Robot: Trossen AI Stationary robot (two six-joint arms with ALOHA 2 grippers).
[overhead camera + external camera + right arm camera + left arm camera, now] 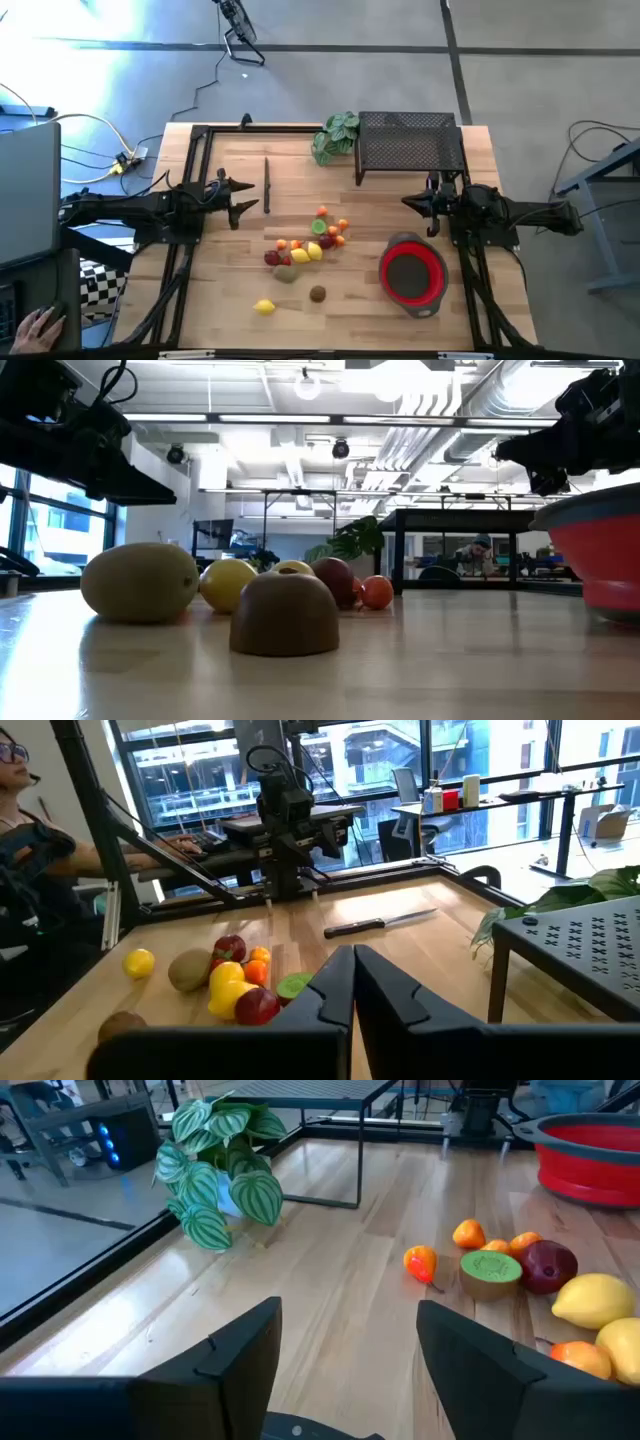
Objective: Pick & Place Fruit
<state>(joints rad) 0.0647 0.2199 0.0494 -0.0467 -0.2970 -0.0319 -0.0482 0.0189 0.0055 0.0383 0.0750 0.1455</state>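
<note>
Two grippers above a wooden table (230, 290), about a dozen toy fruits lying loose between them.

Nearest the bottom edge of the high view: a yellow lemon (264, 307) left of centre and a brown fruit (317, 293) just right of it, both alone on the wood. Higher, at frame centre: the main fruit cluster (308, 245), pieces touching or just apart, none in the red bowl (412, 274) at lower right. Level with the cluster, at left: left gripper (247, 196), fingers partly open, holding nothing. At right: right gripper (408, 202), fingers pressed together, empty. Beyond, toward the top: a knife (267, 184) near the left gripper, a green leafy plant (335, 137), a black mesh rack (410, 145).
</note>
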